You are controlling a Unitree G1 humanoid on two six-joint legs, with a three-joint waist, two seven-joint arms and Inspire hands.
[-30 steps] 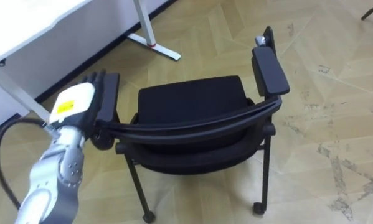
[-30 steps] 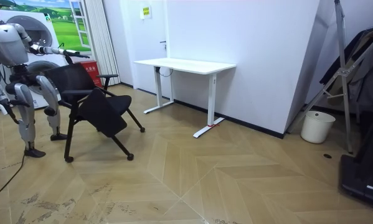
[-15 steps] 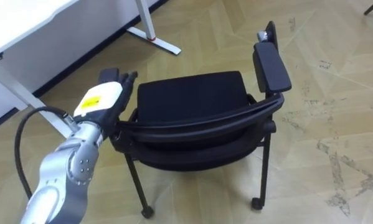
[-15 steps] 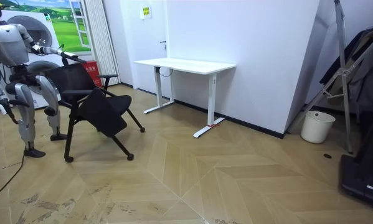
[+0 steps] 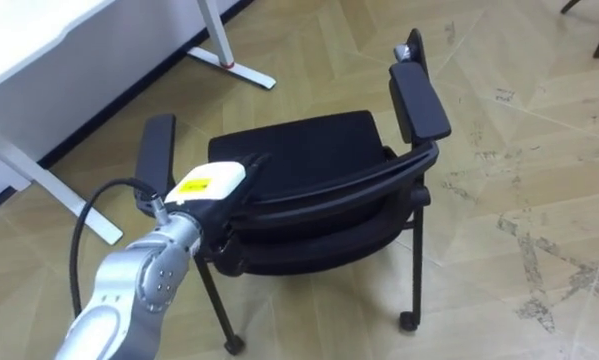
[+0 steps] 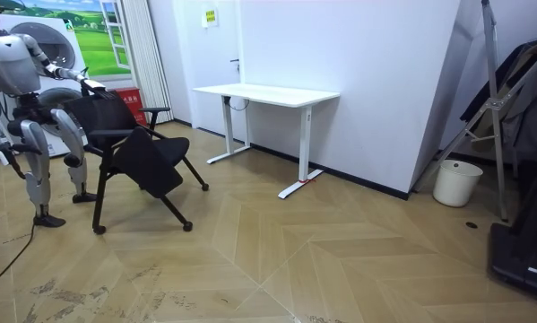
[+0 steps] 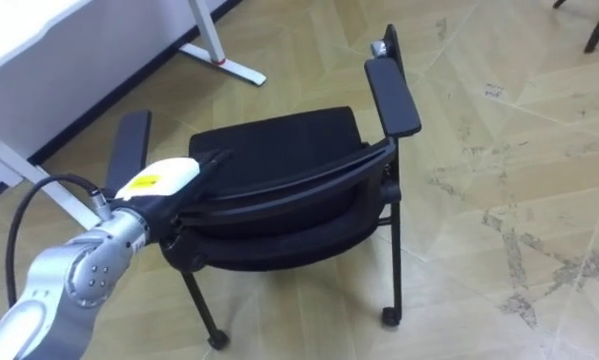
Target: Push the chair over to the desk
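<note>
A black chair (image 5: 299, 150) with two armrests stands on castors on the wooden floor, its backrest toward me. My left hand (image 5: 211, 185) lies on the top rail of the backrest, near its left end, fingers straight and pointing over the seat. The left armrest (image 5: 157, 155) is just left of the hand and the right armrest (image 5: 417, 98) is at the far side. In the room view I stand behind the chair (image 6: 125, 126) at the room view's left, left arm stretched to its backrest with the left hand (image 6: 90, 85) on it.
A white desk (image 5: 39, 40) with a white T-foot (image 5: 229, 65) stands to the chair's left front, against the wall. A white bin (image 6: 456, 182) and a dark rack are far off at the room view's right. Bare floor lies ahead of the chair.
My left hand has moved rightward from the left armrest onto the backrest's top rail. The eye view has shifted slightly; the chair stands in the same place in the room view.
</note>
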